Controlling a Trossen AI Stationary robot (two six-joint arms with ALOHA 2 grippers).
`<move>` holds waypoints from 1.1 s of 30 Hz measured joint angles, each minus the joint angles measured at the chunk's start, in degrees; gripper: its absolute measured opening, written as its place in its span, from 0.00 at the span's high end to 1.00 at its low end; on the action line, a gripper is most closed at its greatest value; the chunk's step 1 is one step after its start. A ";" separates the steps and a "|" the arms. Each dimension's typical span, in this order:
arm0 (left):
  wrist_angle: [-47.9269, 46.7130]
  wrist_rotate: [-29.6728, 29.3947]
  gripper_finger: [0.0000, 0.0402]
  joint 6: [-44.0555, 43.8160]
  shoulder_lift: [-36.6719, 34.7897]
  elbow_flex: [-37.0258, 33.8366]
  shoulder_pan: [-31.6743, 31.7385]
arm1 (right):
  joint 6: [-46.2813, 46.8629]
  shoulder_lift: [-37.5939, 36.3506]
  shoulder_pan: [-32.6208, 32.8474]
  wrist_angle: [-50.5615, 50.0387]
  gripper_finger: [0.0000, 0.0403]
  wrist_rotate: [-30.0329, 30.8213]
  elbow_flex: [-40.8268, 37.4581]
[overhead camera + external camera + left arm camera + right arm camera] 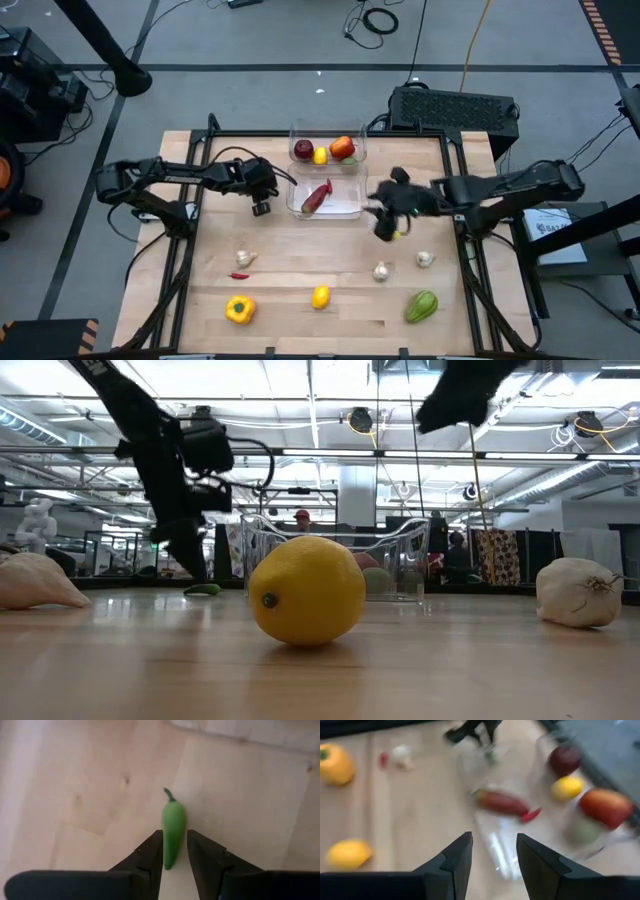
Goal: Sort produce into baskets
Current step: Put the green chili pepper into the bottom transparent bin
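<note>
High view: on the wooden table (200, 310), two clear baskets sit near the far edge. The far basket (327, 133) holds a dark apple (303, 150), a small lemon (320, 155) and a red apple (342, 148); the near basket (345, 207) holds a dark red pepper (316, 197). Toward the front lie a yellow pepper (239, 310), a lemon (320, 296), a green pepper (421, 305), a red chilli (239, 275) and three garlic bulbs (381, 270). The left tool (261, 207) reaches down just left of the near basket; the right tool (385, 228) hangs to that basket's right.

Low view: the lemon (306, 590) fills the foreground, garlic at both sides, a small green chilli (202, 589) lying under the left arm.

Left wrist view: the left tool (175, 855) has its fingers narrowly apart on either side of the green chilli (173, 830), still above it; the chilli lies on the table.

Right wrist view: the right tool (494, 850) is partly open and holds nothing, above the baskets.
</note>
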 joint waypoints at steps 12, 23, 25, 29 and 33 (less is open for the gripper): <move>-3.77 0.45 0.75 -3.33 -7.54 1.74 -0.83 | 25.98 2.88 24.45 -9.17 0.64 0.42 0.00; -0.77 2.41 0.42 2.47 -6.20 -1.47 -0.02 | 30.55 13.52 30.50 -6.42 0.64 0.44 -0.02; -0.32 3.43 0.41 3.14 -5.43 -1.45 0.30 | 30.55 14.55 30.51 -6.46 0.64 0.42 -0.02; -0.15 3.87 0.41 3.18 -3.75 -1.45 0.71 | 30.20 15.79 30.47 -6.01 0.64 0.48 -0.02; -0.07 4.14 0.41 4.53 -1.56 -1.44 0.70 | 30.09 16.07 30.47 -6.05 0.64 0.50 -0.04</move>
